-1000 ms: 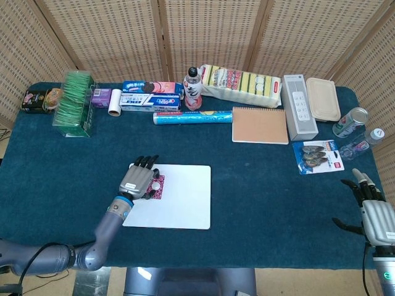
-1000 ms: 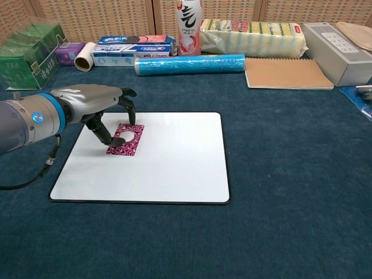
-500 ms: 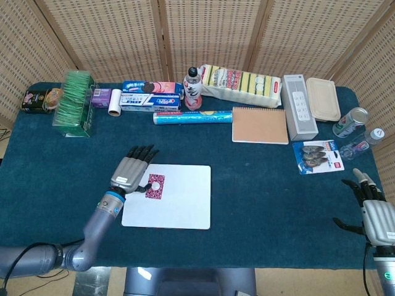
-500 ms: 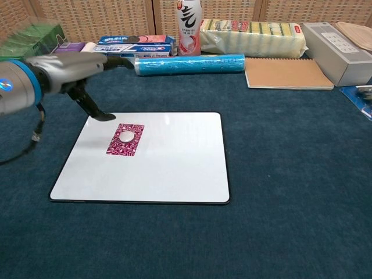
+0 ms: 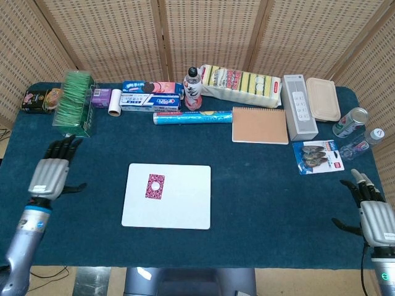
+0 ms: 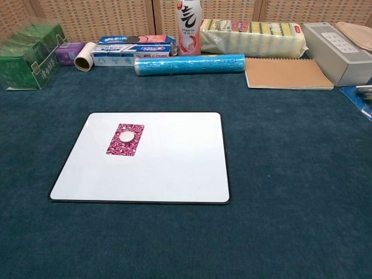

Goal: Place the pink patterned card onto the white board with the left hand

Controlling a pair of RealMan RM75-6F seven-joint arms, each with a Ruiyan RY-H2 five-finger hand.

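Note:
The pink patterned card (image 5: pixel 154 185) (image 6: pixel 125 139) lies flat on the left part of the white board (image 5: pixel 182 209) (image 6: pixel 168 168), with a small round silver disc on its upper half. My left hand (image 5: pixel 49 174) hovers far to the left of the board, fingers spread and holding nothing; the chest view does not show it. At the table's right front corner my right hand (image 5: pixel 373 216) stays open and empty.
Along the back stand a green tea box (image 5: pixel 77 102), a tape roll (image 5: pixel 115 110), a toothpaste box (image 5: pixel 150 102), a bottle (image 5: pixel 193 89), a blue roll (image 5: pixel 192 116), a sponge pack (image 5: pixel 242 85), a brown notebook (image 5: pixel 260 125) and a grey box (image 5: pixel 299 106). A can (image 5: pixel 350 121) stands at the right.
My left hand has let go of the card, lifted off the board and drawn back far to the left. The card stays on the board. The right hand has not moved.

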